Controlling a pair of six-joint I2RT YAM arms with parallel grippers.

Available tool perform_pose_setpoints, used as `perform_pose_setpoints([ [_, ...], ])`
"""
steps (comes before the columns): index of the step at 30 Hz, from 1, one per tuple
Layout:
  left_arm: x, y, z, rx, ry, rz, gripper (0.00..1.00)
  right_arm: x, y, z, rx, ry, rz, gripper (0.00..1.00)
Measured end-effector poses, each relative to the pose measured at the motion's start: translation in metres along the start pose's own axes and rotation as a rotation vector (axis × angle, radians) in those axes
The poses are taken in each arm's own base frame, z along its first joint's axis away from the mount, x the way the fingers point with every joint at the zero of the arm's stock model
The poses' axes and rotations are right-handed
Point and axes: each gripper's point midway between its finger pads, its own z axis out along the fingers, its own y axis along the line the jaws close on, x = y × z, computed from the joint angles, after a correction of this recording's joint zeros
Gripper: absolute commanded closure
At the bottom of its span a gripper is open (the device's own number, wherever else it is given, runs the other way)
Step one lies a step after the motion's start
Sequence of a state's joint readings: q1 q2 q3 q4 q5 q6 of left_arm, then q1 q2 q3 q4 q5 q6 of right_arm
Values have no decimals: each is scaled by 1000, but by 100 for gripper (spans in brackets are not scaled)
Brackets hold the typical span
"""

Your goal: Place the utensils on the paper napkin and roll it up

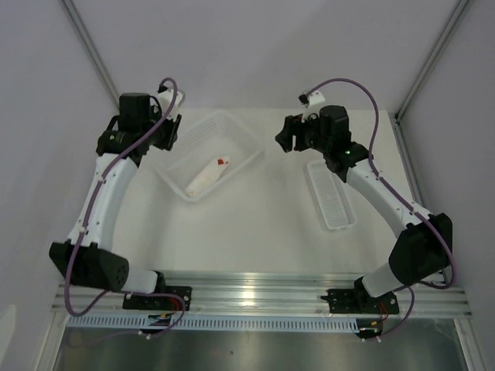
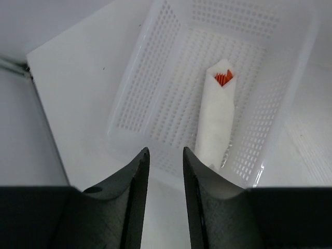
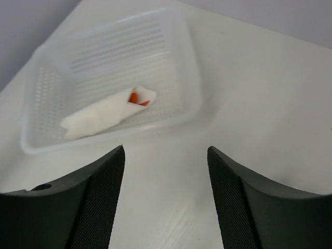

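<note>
A rolled paper napkin [image 1: 204,178] lies inside a white mesh basket [image 1: 244,147] on the white table [image 1: 263,232], flanked by two robot arms. The left gripper [image 2: 165,153] hangs by the basket's far-left rim with nothing between its fingers, which stand only a narrow gap apart. The right gripper [image 3: 165,150] hovers above bare table just short of the basket, its fingers spread wide and empty. A narrow white tray [image 1: 332,202] sits well apart to the right, its far end tucked under the right arm. Neither gripper touches the roll, and the basket walls ring it on all sides.

From above, the roll runs diagonally along the basket floor, with its closed end towards the near left and its open end towards the far right. The utensils [image 1: 222,161] are wrapped inside, and only their orange-red tips peek from that open end.

How many pieces the roll holds, and which kinds, cannot be made out. In the overhead view the left gripper covers the basket's left corner. The left wrist view cuts off the basket's far edge. A metal rail [image 1: 263,290] carrying both arm bases crosses the bottom of the overhead view.
</note>
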State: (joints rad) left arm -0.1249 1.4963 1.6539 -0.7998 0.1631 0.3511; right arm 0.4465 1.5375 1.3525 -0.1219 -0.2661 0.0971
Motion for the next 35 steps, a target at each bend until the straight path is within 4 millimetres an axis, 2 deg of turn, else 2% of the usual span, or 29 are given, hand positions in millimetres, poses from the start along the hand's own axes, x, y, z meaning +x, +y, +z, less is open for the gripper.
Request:
perform_pose_setpoints([
  [6,57,1,-59,-196,17,-91,59,4,-72,-49,274,-12,15,24],
  [7,67,2,-66,-229,20,-107,54,5,-85,-58,326,-11,24,15],
  [8,77,2,-72,-253,25,-118,48,7,-96,-65,371,-11,37,15],
  [10,104,4,-89,-327,38,-145,31,12,-120,-79,466,-1,56,13],
  [12,129,9,-107,-415,39,-175,28,19,-136,-88,532,14,76,11],
  [13,139,10,-114,-445,44,-183,28,24,-144,-92,563,26,88,7],
  [15,156,12,-128,-505,48,-208,28,32,-158,-101,630,42,112,5],
  [16,163,14,-133,-528,50,-231,27,34,-162,-105,658,45,123,1],
  [20,185,28,-142,-616,73,-354,25,36,-173,-113,741,30,160,1],
  [23,197,31,-144,-642,88,-394,24,35,-179,-118,792,12,184,1],
  [26,200,29,-144,-643,85,-403,24,35,-182,-121,819,2,197,0],
  [30,197,28,-146,-639,60,-401,17,34,-184,-122,833,-4,206,1],
  [35,192,24,-146,-613,35,-398,16,35,-183,-122,832,-6,211,2],
])
